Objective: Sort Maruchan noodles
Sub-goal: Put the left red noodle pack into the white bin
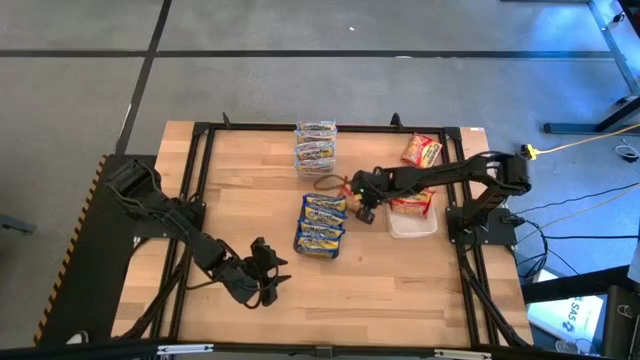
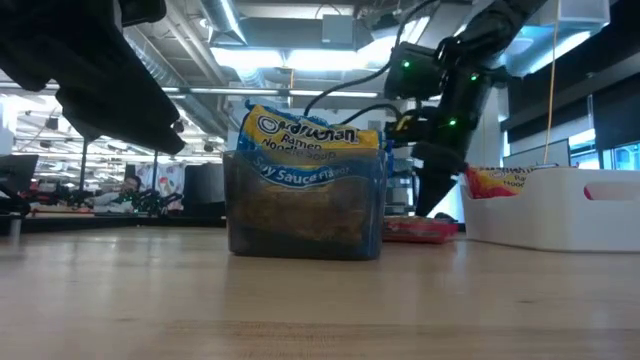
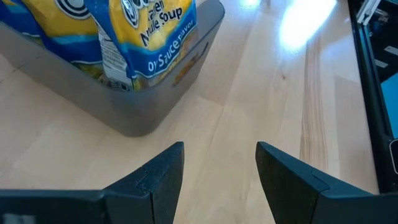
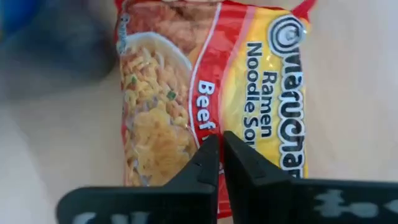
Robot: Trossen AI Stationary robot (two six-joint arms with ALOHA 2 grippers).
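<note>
The Maruchan noodles are sorted by colour. Blue-banded packets (image 1: 322,222) stand in a dark grey tray (image 3: 146,109) at mid table. Red-banded ones (image 1: 412,203) lie in a white tray (image 1: 415,230) to its right. Between the two trays a red Beef packet (image 4: 205,87) lies flat on the table, and my right gripper (image 4: 221,152) is shut on it from above. It also shows in the low view (image 2: 420,231). My left gripper (image 3: 219,168) hangs open near the table's front left, just short of the grey tray's corner, with nothing between its fingers. My right gripper comes down steeply onto the Beef packet, its shut fingertips meeting on the wrapper's upper face near the middle (image 4: 217,127). Whether a fold of film lies between the tips is hidden by the fingers themselves. The packet stays flat on the table.
A clear tub (image 1: 315,145) with more packets stands at the far middle. Another red packet (image 1: 422,150) lies loose at the far right. The thin dark loop (image 1: 325,183) by my right gripper is its own cable, held in the air. Bare wood stretches along the table's front.
</note>
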